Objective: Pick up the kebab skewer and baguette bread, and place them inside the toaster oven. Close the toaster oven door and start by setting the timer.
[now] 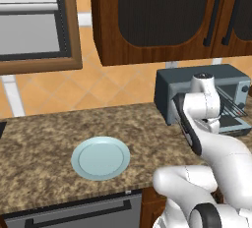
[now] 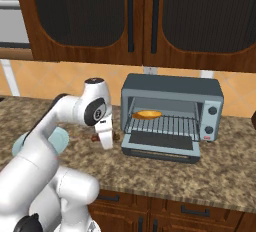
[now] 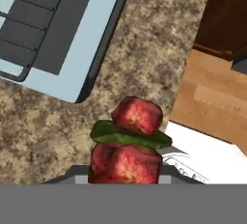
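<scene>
Clamped between the closed gripper, the kebab skewer is held over the counter beside the open toaster oven door, its long axis running away from the hand, thin tip outward.

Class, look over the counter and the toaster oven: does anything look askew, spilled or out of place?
Nothing stands out. The baguette bread lies on the rack in the toaster oven, the toaster oven door hangs open, and the end effector grips the kebab skewer.

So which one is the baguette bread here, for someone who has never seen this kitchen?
Find the blue-grey toaster oven on the speckled counter, its door dropped open. The baguette bread lies on its wire rack, the only golden-orange oblong inside.
</scene>
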